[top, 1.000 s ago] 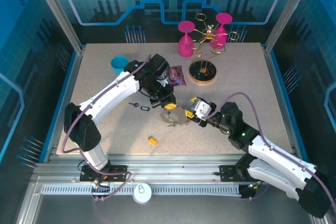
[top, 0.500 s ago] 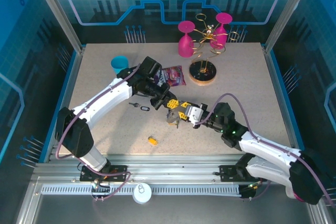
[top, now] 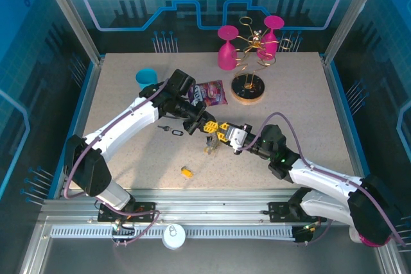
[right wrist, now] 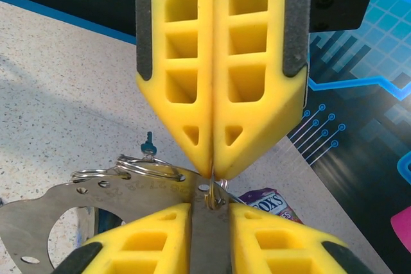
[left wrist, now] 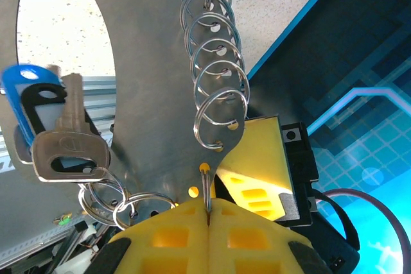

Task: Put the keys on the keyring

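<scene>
The keyring [left wrist: 148, 62] [top: 210, 147] is a flat grey metal plate with a large oval hole and a row of split rings along one edge. It hangs above the table between both grippers. My left gripper [left wrist: 209, 213] is shut on a small split ring threaded through a hole in the plate. My right gripper [right wrist: 210, 213] is closing on both sides of the plate's narrow end [right wrist: 128, 194], just under the left gripper's fingertips [right wrist: 192, 145]. A silver key with a blue tag [left wrist: 29, 104] hangs from the plate's rings. A yellow-tagged key [top: 186, 172] and a black-tagged key [top: 172, 131] lie on the table.
A purple snack packet [top: 212, 92] lies behind the grippers. A blue cup [top: 146, 78] stands at the back left. The round wooden base [top: 248, 89] with the gold wire rack and two pink glasses [top: 227, 46] is at the back.
My right gripper moved left to the left gripper and its jaws narrowed around the plate. The keyring stayed up off the table with the left gripper.
</scene>
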